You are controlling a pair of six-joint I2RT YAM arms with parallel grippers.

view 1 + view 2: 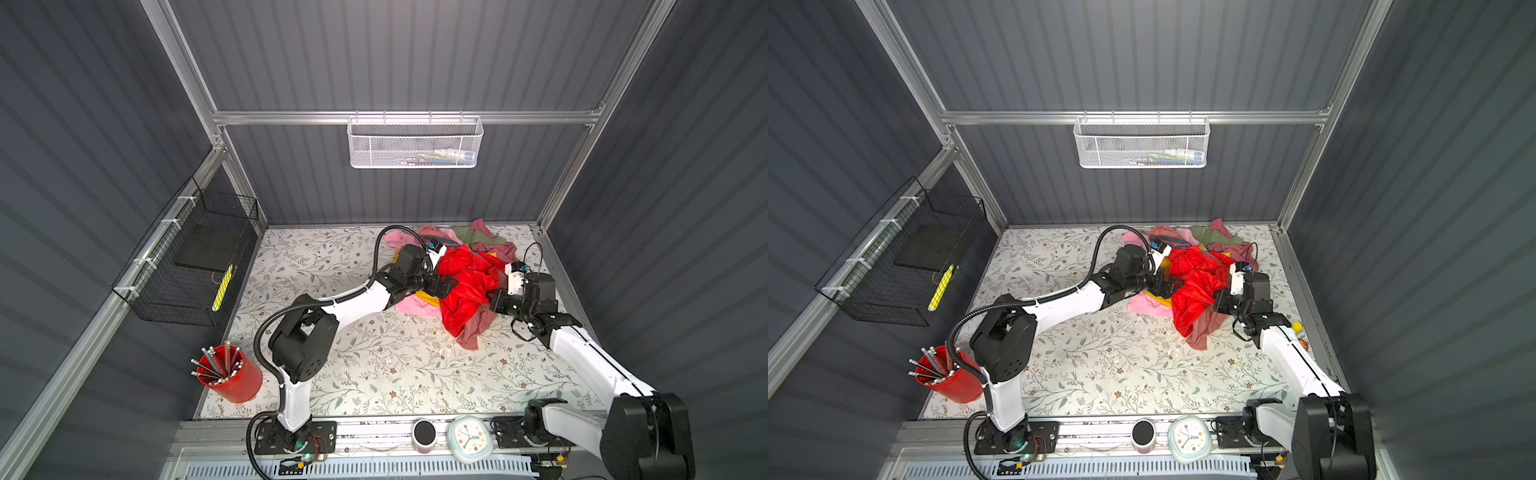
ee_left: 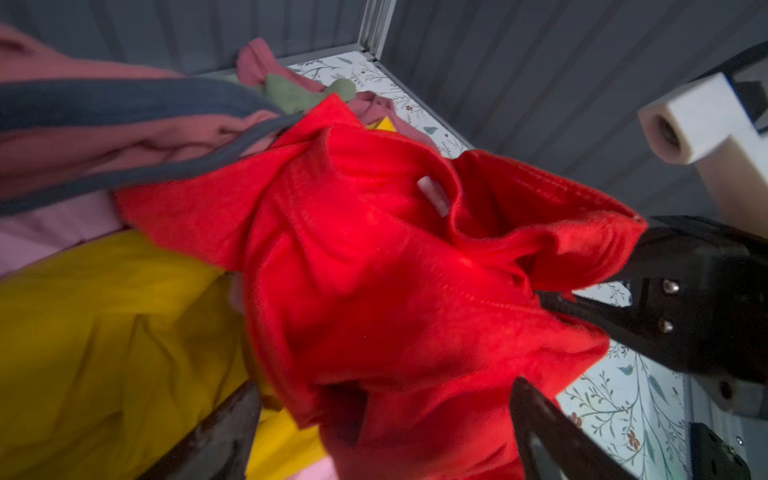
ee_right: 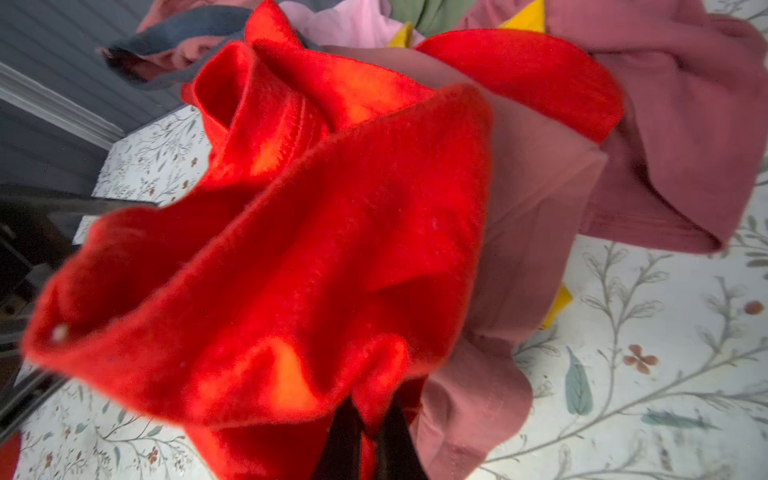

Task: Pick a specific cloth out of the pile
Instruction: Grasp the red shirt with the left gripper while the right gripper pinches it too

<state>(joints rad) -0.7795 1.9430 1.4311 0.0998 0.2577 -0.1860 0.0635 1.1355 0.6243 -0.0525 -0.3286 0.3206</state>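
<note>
The left gripper (image 1: 445,286) has its jaws spread around a fold of the scarlet cloth (image 1: 469,282), right of centre atop the pile (image 1: 478,235). The right gripper (image 1: 496,297) clenches its edge. Best close left on red only, then lift.

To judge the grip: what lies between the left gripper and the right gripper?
The red cloth, in both top views: it bridges the open left gripper and the right gripper, which is shut on it.

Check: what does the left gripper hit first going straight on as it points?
Likely the red cloth, bunched right ahead between the left gripper's open jaws; exact depth unclear.
</note>
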